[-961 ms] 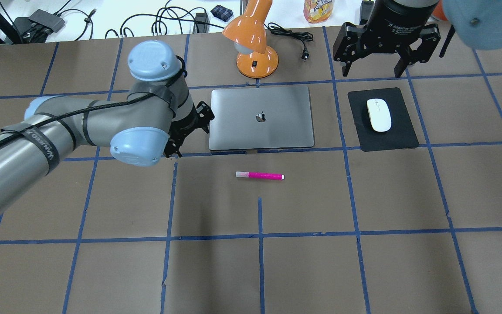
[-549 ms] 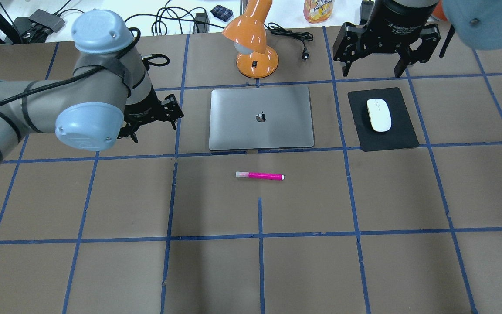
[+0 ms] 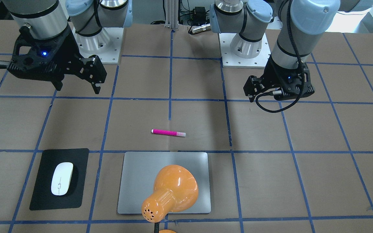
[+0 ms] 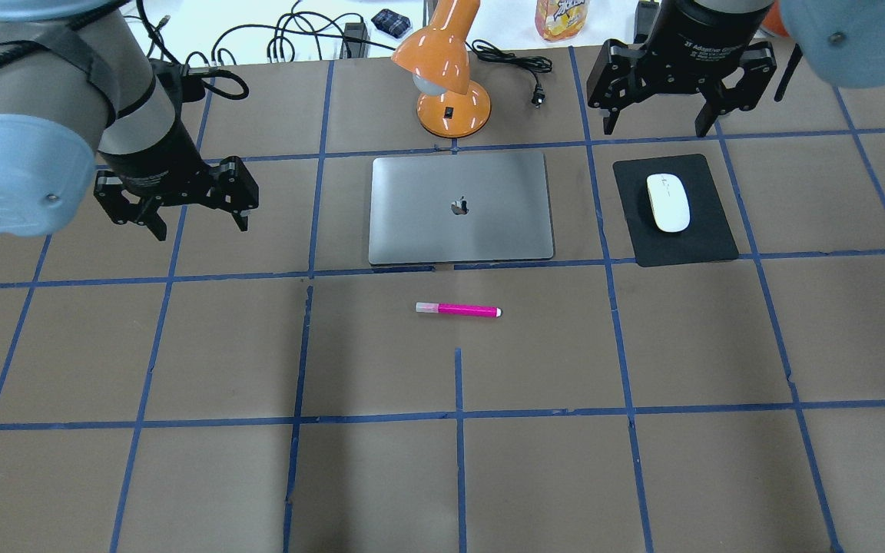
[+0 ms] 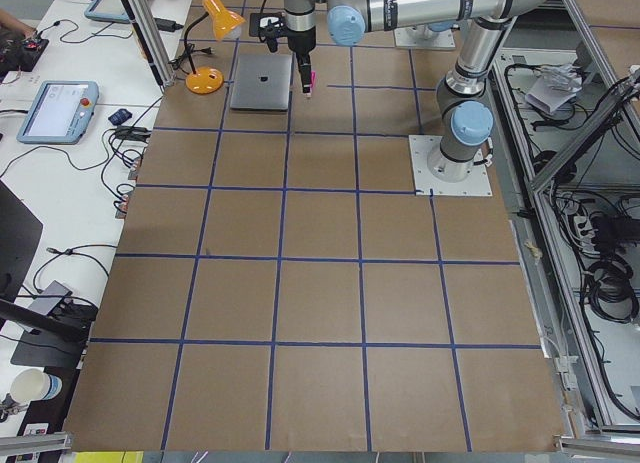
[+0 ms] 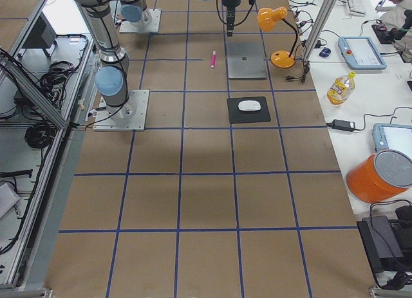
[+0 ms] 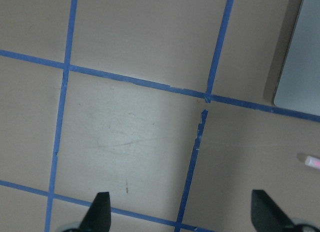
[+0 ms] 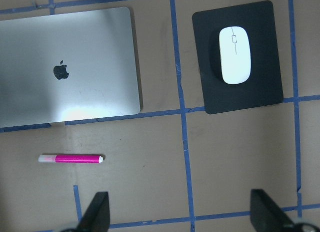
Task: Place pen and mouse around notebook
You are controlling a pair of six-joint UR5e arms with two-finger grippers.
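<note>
The silver-grey notebook (image 4: 459, 207) lies flat at the table's far middle. The magenta pen (image 4: 458, 309) rests on the table just in front of it, parallel to its near edge. The white mouse (image 4: 667, 202) sits on a black mat (image 4: 707, 238) to the notebook's right. My left gripper (image 4: 200, 228) hovers open and empty left of the notebook. My right gripper (image 4: 655, 127) hangs open and empty beyond the mat. The right wrist view shows the notebook (image 8: 65, 71), pen (image 8: 71, 159) and mouse (image 8: 234, 54) below. The left wrist view catches the notebook's corner (image 7: 305, 66) and the pen's pale end (image 7: 312, 162).
An orange desk lamp (image 4: 446, 69) stands behind the notebook, its shade leaning over the notebook's far edge (image 3: 170, 191), and its cord trails right. A drink bottle (image 4: 561, 19) and cables lie on the white bench beyond. Blue tape lines grid the brown table.
My left arm has swung left and up, away from the notebook's left edge, and its open gripper now shows fully. The right arm, pen and mouse have not moved.
</note>
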